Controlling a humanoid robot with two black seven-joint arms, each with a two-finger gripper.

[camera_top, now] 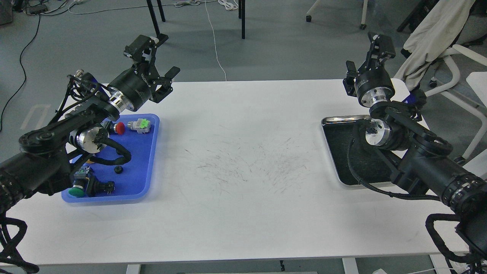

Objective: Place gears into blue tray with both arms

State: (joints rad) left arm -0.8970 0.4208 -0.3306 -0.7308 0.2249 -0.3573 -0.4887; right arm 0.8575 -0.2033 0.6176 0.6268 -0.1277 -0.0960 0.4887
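The blue tray (142,156) lies on the left side of the white table. One small black gear (118,169) shows in its middle; a cable loop of my left arm crosses the tray just above it and hides what lies behind. My left gripper (159,58) hangs above the table's far edge, beyond the tray's far right corner, open with nothing between its fingers. My right gripper (364,55) is raised past the far right table edge, behind the steel tray (335,120), open and empty.
Push-buttons with a red cap (120,128), a light green cap (140,125) and a dark green cap (77,191) lie in the blue tray. The steel tray has a black lining and is partly covered by my right arm. A chair with a cloth (433,34) stands at the far right.
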